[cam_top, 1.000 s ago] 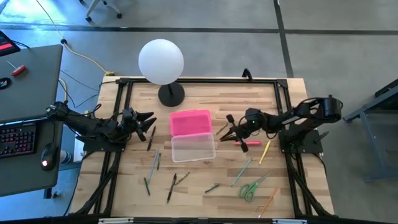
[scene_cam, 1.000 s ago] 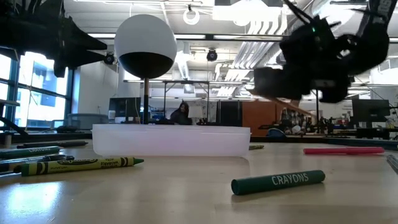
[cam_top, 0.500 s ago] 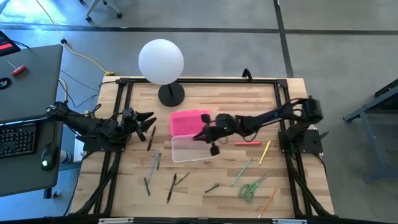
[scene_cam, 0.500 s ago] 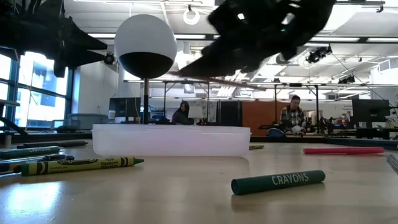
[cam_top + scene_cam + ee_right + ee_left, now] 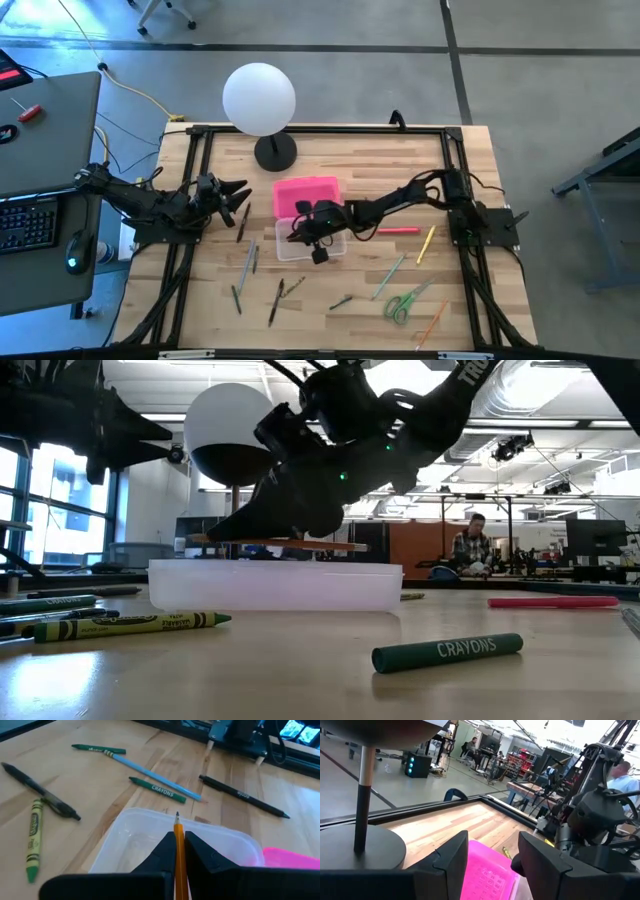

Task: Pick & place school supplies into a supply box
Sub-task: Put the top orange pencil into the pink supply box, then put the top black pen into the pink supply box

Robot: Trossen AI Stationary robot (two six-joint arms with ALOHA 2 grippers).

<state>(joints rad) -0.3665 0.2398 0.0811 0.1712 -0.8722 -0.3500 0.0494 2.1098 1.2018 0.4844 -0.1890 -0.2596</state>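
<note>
I'm watching the right gripper point(image 5: 298, 231) reaching across the table point(image 5: 340, 160) and hanging right over the clear box point(image 5: 311, 239); its fingers point(image 5: 200, 854) are pinched tight on an orange pencil point(image 5: 178, 847), and from the wrist camera the pencil tip is pointing out over the open tub; in the low view the pencil point(image 5: 275, 544) is lying about level just above the box rim point(image 5: 275, 586), not touching it as far as I'm seeing.

The pink lid point(image 5: 305, 195) is sitting flat right beside the box on the lamp side; the white globe lamp point(image 5: 260, 100) is standing at the far edge.

The left gripper point(image 5: 234, 196) is parked near its own side of the table, fingers point(image 5: 451, 857) spread apart and holding nothing, looking toward the pink lid point(image 5: 490, 875).

The rest of the supplies are lying loose on the wood: a pink-red pen point(image 5: 397, 230), a yellow pencil point(image 5: 426, 245), green scissors point(image 5: 402, 303) near the front right; a green crayon point(image 5: 447, 651) is lying close to the low camera, another yellow-green crayon point(image 5: 130, 625) off to the side.

A person point(image 5: 468, 547) is sitting in the room way behind the table.
</note>
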